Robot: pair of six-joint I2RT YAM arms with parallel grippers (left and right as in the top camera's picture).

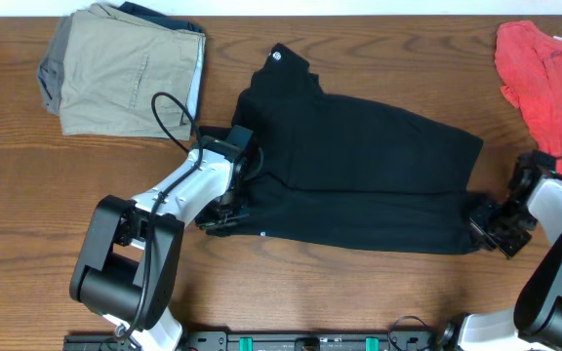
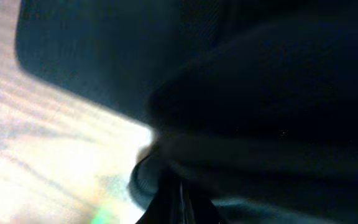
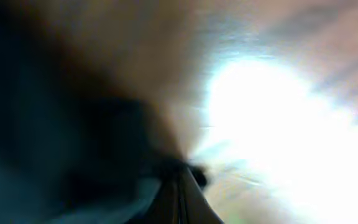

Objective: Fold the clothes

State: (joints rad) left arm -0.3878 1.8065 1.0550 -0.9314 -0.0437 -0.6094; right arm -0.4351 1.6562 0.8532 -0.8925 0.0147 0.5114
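The black clothes (image 1: 359, 166) lie spread across the middle of the wooden table, with a small white round logo (image 1: 277, 56) at the far left corner. My left gripper (image 1: 224, 216) is low on the garment's near left edge and looks shut on the fabric. In the blurred left wrist view the dark cloth (image 2: 260, 93) fills the frame above the closed fingers (image 2: 182, 199). My right gripper (image 1: 481, 219) is at the garment's near right end. Its fingers (image 3: 182, 193) look closed beside the dark cloth (image 3: 42, 124).
A folded khaki-beige garment (image 1: 125, 68) lies at the far left. A coral-red top (image 1: 544, 68) lies at the far right, just behind my right arm. Bare wood (image 1: 27, 195) shows to the left and along the near edge.
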